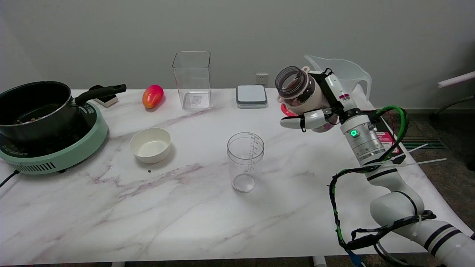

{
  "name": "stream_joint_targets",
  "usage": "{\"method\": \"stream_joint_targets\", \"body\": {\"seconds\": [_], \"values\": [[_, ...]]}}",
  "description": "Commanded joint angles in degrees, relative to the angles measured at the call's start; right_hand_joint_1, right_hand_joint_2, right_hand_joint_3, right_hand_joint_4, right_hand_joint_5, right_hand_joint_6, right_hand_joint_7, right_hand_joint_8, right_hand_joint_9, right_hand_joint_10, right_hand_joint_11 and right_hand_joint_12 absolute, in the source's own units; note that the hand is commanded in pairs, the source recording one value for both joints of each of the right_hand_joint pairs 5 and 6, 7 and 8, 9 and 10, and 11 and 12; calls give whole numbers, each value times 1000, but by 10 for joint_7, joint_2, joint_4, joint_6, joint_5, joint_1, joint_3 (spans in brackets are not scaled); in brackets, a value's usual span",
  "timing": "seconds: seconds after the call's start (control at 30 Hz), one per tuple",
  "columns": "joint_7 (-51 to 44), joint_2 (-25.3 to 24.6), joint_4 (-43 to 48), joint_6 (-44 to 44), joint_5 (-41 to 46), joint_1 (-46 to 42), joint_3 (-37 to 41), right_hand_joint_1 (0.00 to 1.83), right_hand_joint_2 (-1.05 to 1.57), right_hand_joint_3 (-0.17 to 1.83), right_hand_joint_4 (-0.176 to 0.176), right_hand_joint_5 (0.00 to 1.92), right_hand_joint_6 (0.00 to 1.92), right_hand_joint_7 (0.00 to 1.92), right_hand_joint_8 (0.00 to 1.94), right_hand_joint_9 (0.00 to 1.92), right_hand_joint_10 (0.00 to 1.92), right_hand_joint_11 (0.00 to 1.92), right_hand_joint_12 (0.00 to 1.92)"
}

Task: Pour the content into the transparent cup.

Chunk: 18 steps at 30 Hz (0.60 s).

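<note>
The right hand (pixel 322 111) grips a smoky plastic jar (pixel 300 91) with a pale sleeve, fingers (pixel 297 122) wrapped round its body. The jar is tilted, open mouth toward the left, dark contents inside. Below and left of the fingers, well apart, stands the clear smooth cup (pixel 245 161) on the marble table (pixel 185 207). Behind the hand: a clear jug (pixel 349 72) and a grey square scale (pixel 251 95). Farther left sit a white bowl (pixel 150 144), a tall clear box (pixel 192 79) and a black pot (pixel 35 107).

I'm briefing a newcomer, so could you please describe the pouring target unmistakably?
Start at the white marble table. Near its middle stands the round transparent cup, right of the white bowl. Unlike the tall square container behind, it bears printed measuring marks.
</note>
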Motion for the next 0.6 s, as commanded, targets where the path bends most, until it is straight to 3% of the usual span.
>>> {"method": "stream_joint_targets", "body": {"seconds": [0.03,0.33,0.5,0.6], "values": [[-309,-20,193,-33,-22,-107,87,1306,1422,294,0,1865,1865,1835,1835,1541,1541,1311,1311],[-359,-15,261,-27,-36,-126,64,1281,1474,289,0,1873,1873,1848,1848,1570,1570,1329,1329],[-471,-15,239,33,-34,-128,-8,1276,1482,285,0,1875,1875,1850,1850,1571,1571,1332,1332],[-486,-12,213,61,-42,-121,-32,1273,1486,281,0,1879,1879,1851,1851,1570,1570,1335,1335]]}}
